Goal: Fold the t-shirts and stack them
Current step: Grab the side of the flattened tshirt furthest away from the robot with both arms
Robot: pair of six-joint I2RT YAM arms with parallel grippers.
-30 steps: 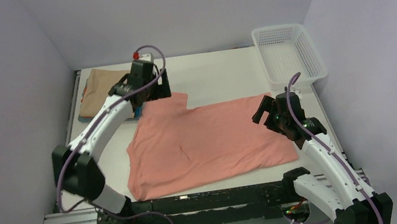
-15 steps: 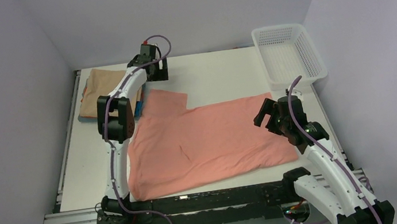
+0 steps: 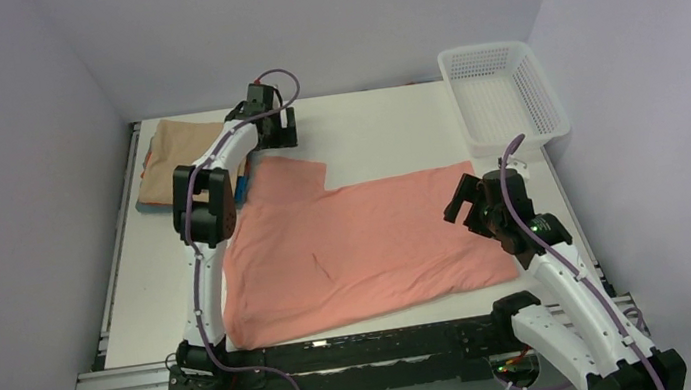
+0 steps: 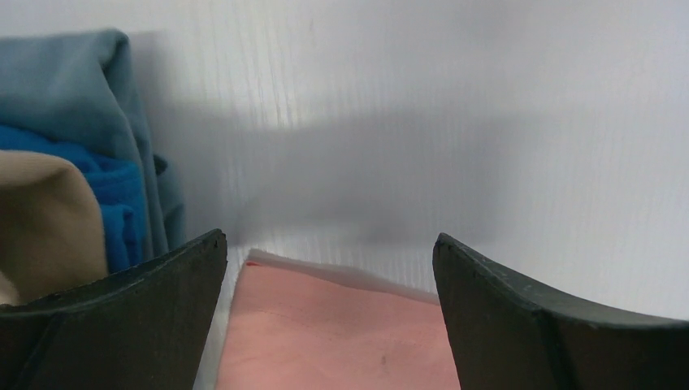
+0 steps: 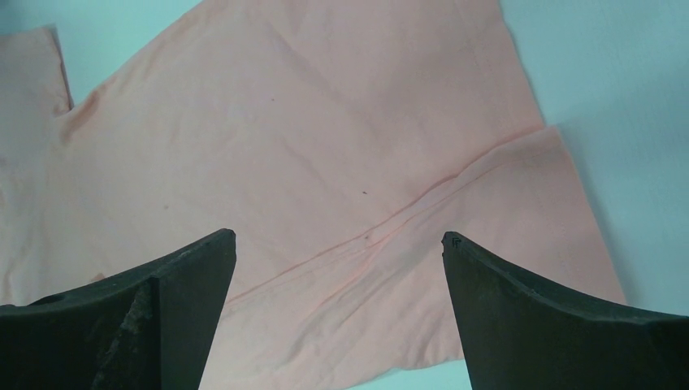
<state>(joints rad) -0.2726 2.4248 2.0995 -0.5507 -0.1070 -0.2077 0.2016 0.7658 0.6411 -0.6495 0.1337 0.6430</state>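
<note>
A salmon-pink soft cloth t-shirt (image 3: 358, 244) lies flat and folded in half lengthwise across the middle of the pale bench (image 3: 383, 129). One short sleeve (image 3: 290, 174) points toward the far left. Near that sleeve, at the bench's far left corner, sits a folded stack of shirts (image 3: 176, 147) with a tan one on top. A white plastic mesh basket (image 3: 555, 132) stands at the far right corner, apart from the cloth.

A second ago my left arm was bent with its pincer high over the far sleeve. Now the arm is stretched out and the left pincer (image 3: 278, 131) hangs just past the sleeve's far edge. The right pincer (image 3: 458, 202) has barely moved and hovers over the shirt's right edge. I judge that the shirt is already folded in half and the left arm is lining up on the sleeve.

The overhead view does not make clear how the jaws stand; the wrist views do. In the left wrist view, the left pincer (image 4: 329, 244) is spread wide and empty, with the pink sleeve corner (image 4: 325, 333) below it. That view also shows a bright blue folded edge (image 4: 122, 207) and a grey-blue folded edge (image 4: 81, 89) beside the tan, hardly seen from overhead. In the right wrist view, the right pincer (image 5: 337, 240) is equally wide and empty above creases in the shirt's body.
</note>
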